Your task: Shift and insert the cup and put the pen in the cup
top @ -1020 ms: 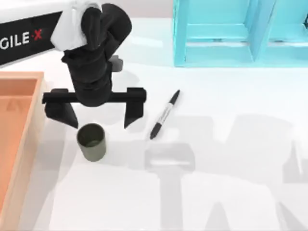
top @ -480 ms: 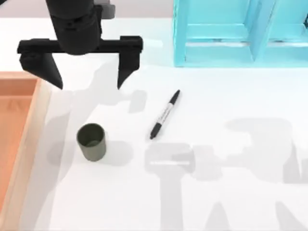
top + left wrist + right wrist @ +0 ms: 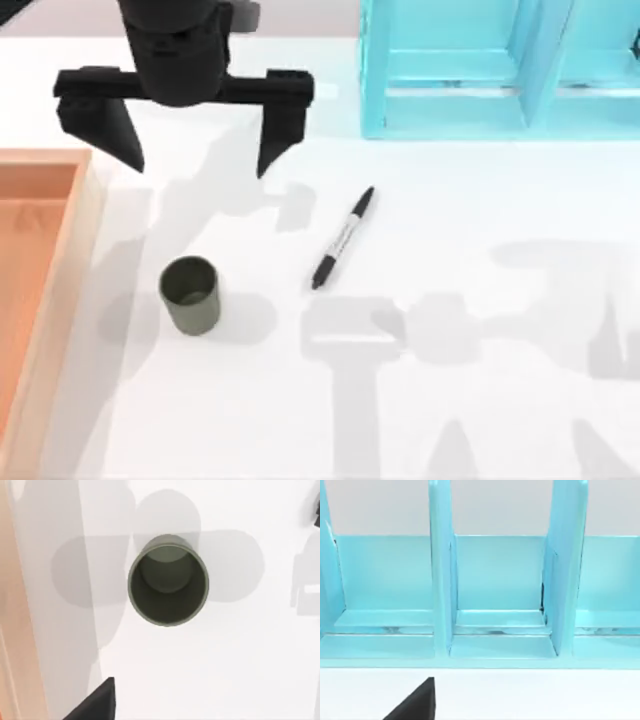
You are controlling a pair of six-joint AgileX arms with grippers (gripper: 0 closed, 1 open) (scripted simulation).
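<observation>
Cup (image 3: 190,293) and pen (image 3: 342,238) lie apart on white table (image 3: 480,400).

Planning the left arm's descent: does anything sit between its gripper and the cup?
Nothing visible does. The left gripper, jaws open, hangs toward the table's far side; bare white table separates it from the upright olive-green cup. The marker pen lies off to the right.

The top cam hangs over the white worktop (image 3: 480,400) and looks down at a slant. The left wrist cam also faces down, sitting close above the small olive-green cylindrical cup (image 3: 168,582), so you see right into its dark inside; the top view shares that cup (image 3: 190,294). The right wrist cam looks level at the light-blue divided shelf rack (image 3: 490,595), also at the top view's far edge (image 3: 500,70).
</observation>
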